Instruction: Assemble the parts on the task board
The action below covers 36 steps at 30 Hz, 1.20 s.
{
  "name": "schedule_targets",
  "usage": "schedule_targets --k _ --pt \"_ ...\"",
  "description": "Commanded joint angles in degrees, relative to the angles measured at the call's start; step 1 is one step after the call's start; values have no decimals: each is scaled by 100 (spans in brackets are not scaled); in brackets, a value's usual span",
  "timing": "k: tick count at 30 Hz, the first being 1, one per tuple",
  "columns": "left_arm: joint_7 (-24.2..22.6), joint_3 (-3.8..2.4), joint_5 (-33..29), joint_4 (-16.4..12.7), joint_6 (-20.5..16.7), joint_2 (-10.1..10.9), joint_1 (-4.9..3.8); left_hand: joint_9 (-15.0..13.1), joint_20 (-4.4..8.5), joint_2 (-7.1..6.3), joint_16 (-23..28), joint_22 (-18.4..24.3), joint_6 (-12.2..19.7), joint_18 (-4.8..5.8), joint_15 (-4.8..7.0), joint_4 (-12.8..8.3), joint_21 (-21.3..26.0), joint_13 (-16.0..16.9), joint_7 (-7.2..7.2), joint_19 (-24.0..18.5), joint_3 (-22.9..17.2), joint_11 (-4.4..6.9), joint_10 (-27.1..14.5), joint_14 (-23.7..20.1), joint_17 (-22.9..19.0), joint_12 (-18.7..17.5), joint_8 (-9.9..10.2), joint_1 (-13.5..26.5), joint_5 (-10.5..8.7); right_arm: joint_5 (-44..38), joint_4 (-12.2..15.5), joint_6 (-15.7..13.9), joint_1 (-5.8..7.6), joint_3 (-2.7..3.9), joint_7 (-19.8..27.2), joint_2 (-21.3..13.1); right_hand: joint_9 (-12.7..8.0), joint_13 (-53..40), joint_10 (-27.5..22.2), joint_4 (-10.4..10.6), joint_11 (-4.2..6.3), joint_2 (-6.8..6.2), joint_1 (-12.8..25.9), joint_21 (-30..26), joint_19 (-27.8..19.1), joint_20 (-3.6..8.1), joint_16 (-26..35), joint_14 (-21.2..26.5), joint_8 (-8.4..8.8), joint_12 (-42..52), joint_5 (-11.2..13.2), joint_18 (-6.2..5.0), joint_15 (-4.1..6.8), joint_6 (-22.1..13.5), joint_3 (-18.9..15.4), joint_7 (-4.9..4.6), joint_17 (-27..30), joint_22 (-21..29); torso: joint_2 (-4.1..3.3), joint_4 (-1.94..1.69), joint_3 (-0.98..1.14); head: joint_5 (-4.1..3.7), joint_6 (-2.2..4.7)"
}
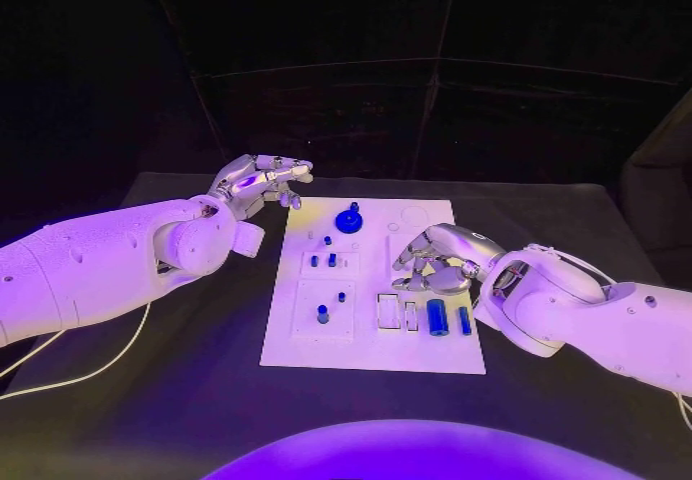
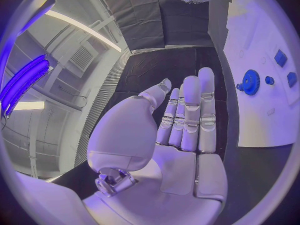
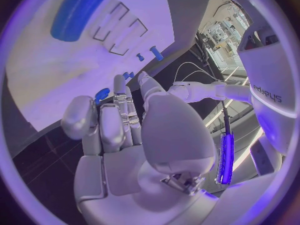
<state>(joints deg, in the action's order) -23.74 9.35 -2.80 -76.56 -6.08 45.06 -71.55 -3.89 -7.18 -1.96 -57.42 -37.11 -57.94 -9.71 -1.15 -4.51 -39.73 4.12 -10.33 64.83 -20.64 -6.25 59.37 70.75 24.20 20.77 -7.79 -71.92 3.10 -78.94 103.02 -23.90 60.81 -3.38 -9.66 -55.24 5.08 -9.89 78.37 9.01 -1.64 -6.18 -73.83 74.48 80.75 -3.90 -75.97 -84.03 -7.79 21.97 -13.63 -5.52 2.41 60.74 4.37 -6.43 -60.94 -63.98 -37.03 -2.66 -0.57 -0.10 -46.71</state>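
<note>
Head view: we see the white rectangular task board [image 1: 372,350] lying flat on the matte black bench [image 1: 188,400]. A blue gear-shaped part [image 1: 349,217] stands near its far edge, small blue pegs [image 1: 322,260] sit mid-board, and a blue cylinder [image 1: 437,317] lies in a slot near the right edge. The left hand [image 1: 260,180], glossy silver, hovers off the board's far left corner, released, fingers loosely curved, grasping nothing. The right hand [image 1: 433,260] hangs over the board's right side, fingers curled down; we cannot tell whether it grasps a part.

Left wrist view: we see the left hand's fingers [image 2: 190,110] straight, side by side, nothing in the smooth palm; the gear lies on the board beyond.

Right wrist view: we see the right hand's fingers [image 3: 122,110] bent towards the board beside small blue parts; contact is unclear.
</note>
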Motion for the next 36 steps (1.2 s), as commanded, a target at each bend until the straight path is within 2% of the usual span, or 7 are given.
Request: schedule_targets --k 1,3,5,7,10,19,36 --pt "-98 6 55 -36 67 10 -6 -5 -1 25 -37 13 46 -76 -17 5 45 6 -15 38 40 6 -43 6 -11 51 -48 -7 22 268 160 242 13 -1 -608 -236 49 -374 368 359 108 71 395 397 229 95 -307 -273 -147 404 -184 150 103 156 -242 105 -522 -588 10 43 4 -73 11" --pt "-103 11 62 -39 76 15 -6 -5 -5 27 -42 19 53 -75 -22 43 53 6 -16 39 75 3 -50 2 -18 65 -59 41 21 155 206 337 13 -2 -751 -338 80 -962 414 454 137 75 405 485 260 144 -377 -273 -239 883 -141 171 144 170 -377 153 -629 -710 6 41 6 -107 10" --pt "-106 16 70 -42 85 24 -5 -5 -5 27 -43 20 54 -75 -23 49 55 6 -16 39 81 2 -51 1 -19 68 -61 48 21 18 255 481 12 -4 -963 -457 159 -2572 424 621 159 103 335 572 263 193 -460 -263 -450 2190 -99 184 159 141 -637 208 -763 -828 10 56 10 -110 2" --pt "-107 21 75 -43 94 32 -5 -5 -5 27 -43 20 54 -75 -23 49 55 6 -16 39 81 2 -51 1 -19 68 -61 48 21 -124 289 609 7 -6 -1174 -544 221 -3274 291 742 156 142 288 621 260 176 -520 -267 -608 2683 -64 198 166 45 -860 197 -878 -899 11 63 14 -105 1" --pt "-104 27 79 -46 106 39 -4 -5 -5 27 -43 20 54 -75 -23 49 55 6 -16 39 81 2 -51 1 -19 68 -61 48 21 -272 328 726 -25 -8 -1409 -606 298 -3969 270 760 182 197 374 692 287 177 -634 -301 -784 3185 -30 215 161 -23 -1094 187 -1117 -1016 7 36 10 -155 4" --pt "-82 37 82 -48 146 52 -1 -4 -6 26 -45 22 58 -75 -23 56 58 6 -16 39 92 2 -55 -1 -22 73 -66 57 21 -532 424 855 -129 -11 -1962 -638 479 -4760 254 776 185 297 765 765 313 168 -769 -338 -1058 3702 -56 237 168 -143 -1424 205 -1415 -1137 6 15 2 -203 -14" --pt "-49 49 82 -35 181 62 3 -4 -6 26 -45 22 58 -75 -23 56 58 6 -16 39 92 2 -55 -1 -22 73 -66 57 21 -842 427 1117 -202 -13 -2182 -622 592 -4968 228 781 191 304 900 802 333 172 -798 -342 -1194 3776 21 249 173 -193 -1513 215 -1486 -1205 9 17 1 -177 -59"
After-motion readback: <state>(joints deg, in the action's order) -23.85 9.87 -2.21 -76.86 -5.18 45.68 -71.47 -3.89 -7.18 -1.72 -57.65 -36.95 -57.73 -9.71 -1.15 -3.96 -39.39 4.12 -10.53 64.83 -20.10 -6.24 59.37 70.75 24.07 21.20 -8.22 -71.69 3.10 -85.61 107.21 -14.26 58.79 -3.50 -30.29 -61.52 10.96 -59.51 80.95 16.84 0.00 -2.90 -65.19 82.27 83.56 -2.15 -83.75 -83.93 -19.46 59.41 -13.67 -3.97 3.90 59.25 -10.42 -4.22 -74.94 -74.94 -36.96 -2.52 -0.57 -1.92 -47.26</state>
